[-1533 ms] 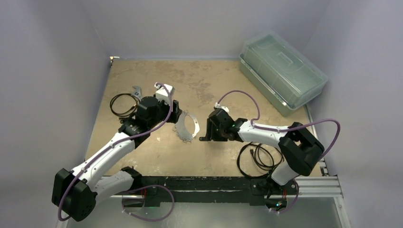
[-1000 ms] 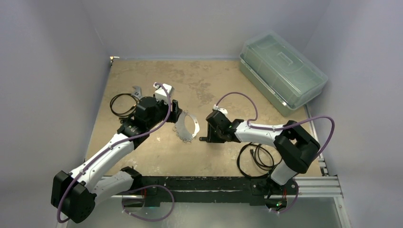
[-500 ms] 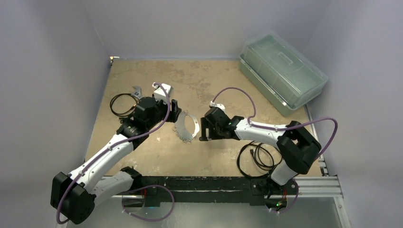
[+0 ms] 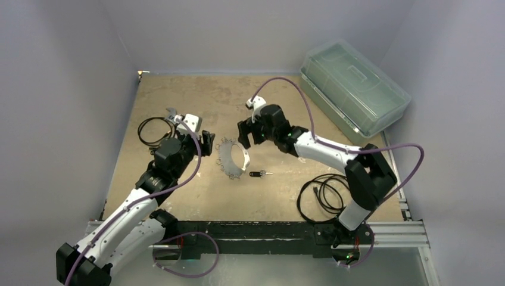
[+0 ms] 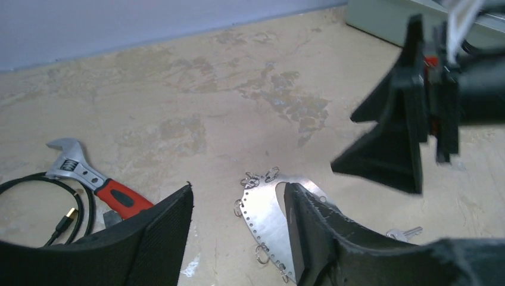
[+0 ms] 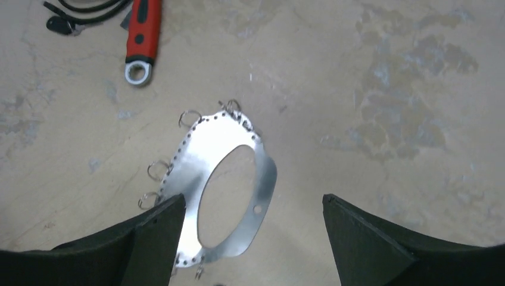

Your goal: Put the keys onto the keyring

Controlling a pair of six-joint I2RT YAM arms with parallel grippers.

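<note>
The keyring (image 4: pixel 233 156) is a flat silver loop with small split rings along its rim, lying on the table mid-scene. One of the keys (image 4: pixel 257 174), black-headed with a short silver blade, lies loose just to its right; its blade (image 5: pixel 405 232) shows in the left wrist view. My left gripper (image 4: pixel 206 143) stands open at the ring's left edge, with the keyring (image 5: pixel 268 217) on the table between its fingers and partly behind the right one. My right gripper (image 4: pixel 243 135) hovers open and empty over the far right side of the keyring (image 6: pixel 221 179).
A red-handled wrench (image 4: pixel 171 114) and a coiled black cable (image 4: pixel 152 131) lie at the left. Another black cable (image 4: pixel 321 196) lies near the right arm's base. A clear plastic lidded box (image 4: pixel 354 89) stands at the back right.
My right gripper has opened, left the key on the table and swung up and left to the far side of the keyring. My left arm has drawn back to the left.
</note>
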